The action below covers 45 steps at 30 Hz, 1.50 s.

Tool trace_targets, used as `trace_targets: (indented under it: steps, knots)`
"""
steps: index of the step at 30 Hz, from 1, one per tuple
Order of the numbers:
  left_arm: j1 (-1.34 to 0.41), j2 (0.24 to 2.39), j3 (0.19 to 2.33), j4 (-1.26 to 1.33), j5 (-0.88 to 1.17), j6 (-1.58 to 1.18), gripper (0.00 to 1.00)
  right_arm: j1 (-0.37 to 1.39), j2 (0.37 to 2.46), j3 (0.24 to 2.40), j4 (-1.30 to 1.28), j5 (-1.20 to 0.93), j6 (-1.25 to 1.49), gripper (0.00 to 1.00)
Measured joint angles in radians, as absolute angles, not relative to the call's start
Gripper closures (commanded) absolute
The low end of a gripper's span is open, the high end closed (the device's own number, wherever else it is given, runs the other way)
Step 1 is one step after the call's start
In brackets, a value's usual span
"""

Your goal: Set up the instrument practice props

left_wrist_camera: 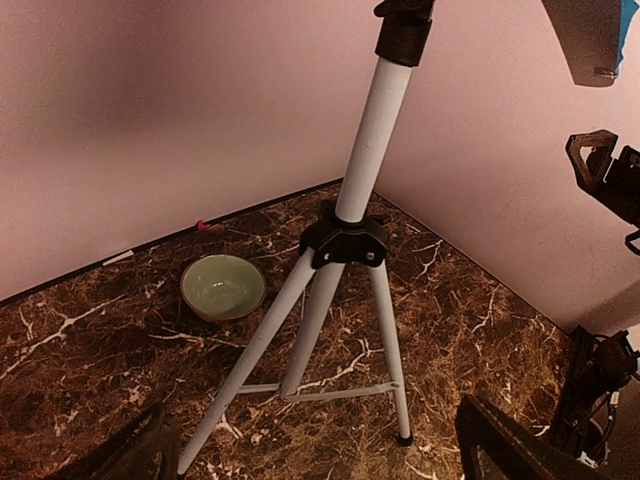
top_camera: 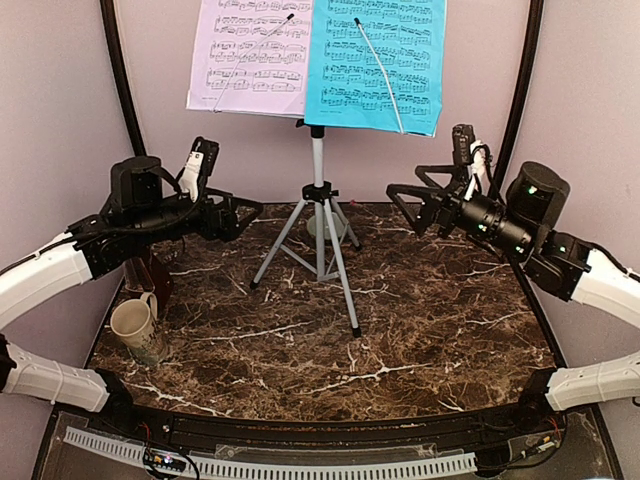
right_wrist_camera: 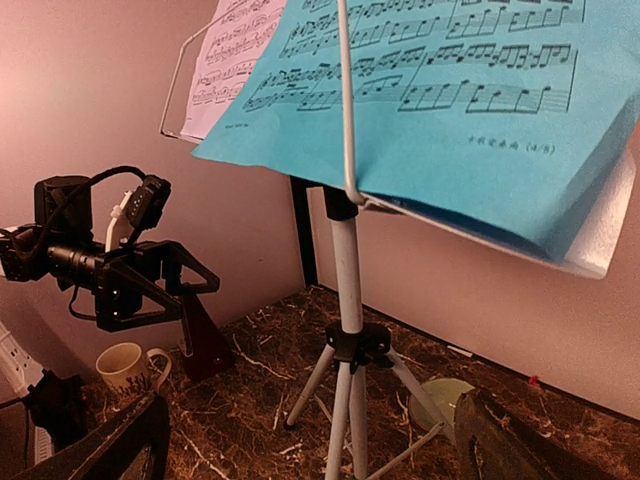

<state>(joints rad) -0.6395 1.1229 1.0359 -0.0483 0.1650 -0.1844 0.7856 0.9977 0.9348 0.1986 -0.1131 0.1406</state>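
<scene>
While hovering with left gripper (top_camera: pixel 245 220) and right gripper (top_camera: pixel 402 210) spread empty beside the music stand (top_camera: pixel 318 165), both sheets (top_camera: pixel 375 60) up, probably reach next for the metronome (right_wrist_camera: pixel 203 338).

Marble table (top_camera: pixel 420 330): stand (top_camera: pixel 318 215), mug (top_camera: pixel 133 326), bowl (left_wrist_camera: pixel 223 286), metronome (right_wrist_camera: pixel 205 340).

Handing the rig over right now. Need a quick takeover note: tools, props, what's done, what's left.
Left tool: open, empty, hanging left of the music stand.
Right tool: open, empty, right of the stand.
Props: stand upright mid-table on its tripod. Lilac sheet and blue sheet sit side by side on it, each under a wire holder. Metronome stands upright near the table's left edge, by the mug, partly hidden behind the left arm.
Done: stand up, both sheets on.
Left: probably little; perhaps confirm the metronome's spot.
</scene>
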Motion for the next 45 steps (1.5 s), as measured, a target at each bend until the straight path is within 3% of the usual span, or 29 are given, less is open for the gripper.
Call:
trace_targets:
  steps: [8,19,27,39,45]
  knots:
    - [-0.511,1.121,1.019,-0.065,0.167,-0.263,0.01,0.786,1.002,0.842,0.200,-0.100,0.182,0.00]
    - [-0.122,1.085,1.086,-0.341,-0.133,-0.286,0.01,0.786,1.092,0.784,0.229,-0.093,0.207,0.00]
    - [0.083,1.084,0.993,-0.352,-0.185,-0.236,0.01,0.786,1.170,0.779,0.265,-0.121,0.211,0.00]
    - [0.138,1.176,0.907,-0.290,-0.034,-0.092,0.02,0.786,1.223,0.799,0.286,-0.166,0.215,0.00]
    - [0.138,1.202,0.902,-0.289,0.015,-0.060,0.08,0.783,1.251,0.823,0.298,-0.192,0.220,0.00]
